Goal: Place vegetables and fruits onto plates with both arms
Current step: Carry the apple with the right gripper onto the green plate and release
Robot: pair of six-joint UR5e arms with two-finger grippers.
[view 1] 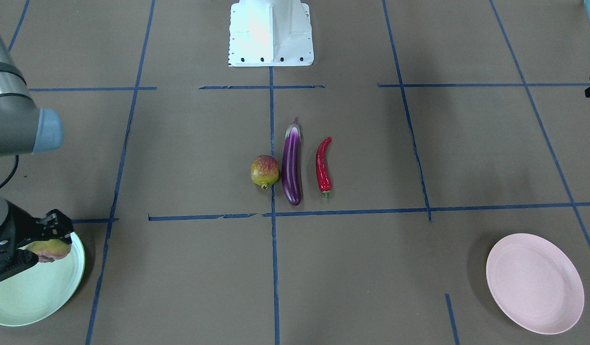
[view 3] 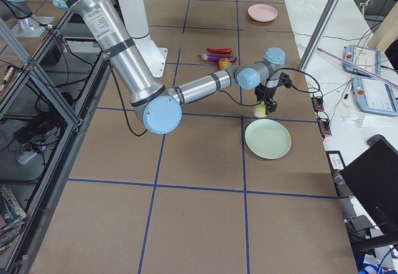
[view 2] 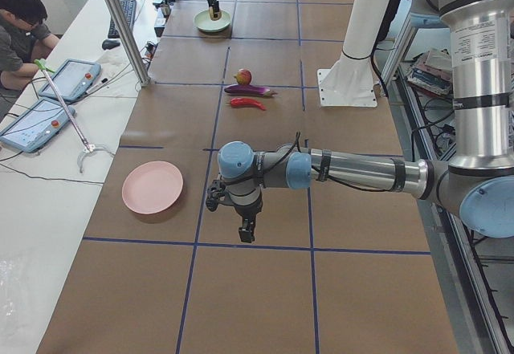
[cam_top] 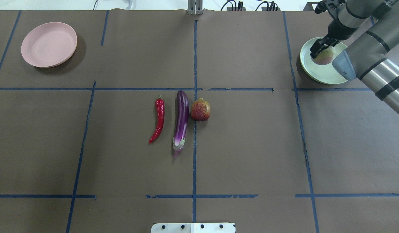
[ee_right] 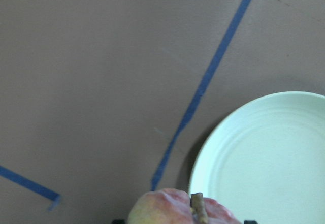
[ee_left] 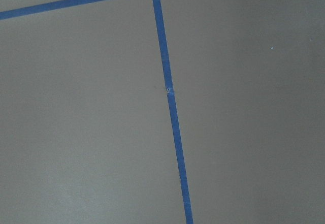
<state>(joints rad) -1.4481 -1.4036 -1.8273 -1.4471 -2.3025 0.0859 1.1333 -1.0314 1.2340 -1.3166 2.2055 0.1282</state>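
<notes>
My right gripper [view 1: 50, 245] is shut on the pale green, pink-blushed fruit [cam_top: 325, 57] and holds it over the rim of the mint green plate [view 1: 31, 292]. The fruit also shows at the bottom of the right wrist view [ee_right: 172, 210], beside the plate [ee_right: 269, 158]. The pomegranate-like fruit [view 1: 265, 171], purple eggplant [view 1: 291, 165] and red chili [view 1: 323, 167] lie side by side at the table's middle. The pink plate [view 1: 534, 282] holds nothing. My left gripper [view 2: 247, 229] hangs over bare table beside the pink plate [view 2: 152, 187]; I cannot tell if it is open.
The white robot base [view 1: 270, 33] stands at the table's robot-side edge. Blue tape lines cross the brown table cover [ee_left: 170, 92]. An operator with tablets [view 2: 48, 105] sits along the far side, with a metal post [view 2: 120, 25] nearby.
</notes>
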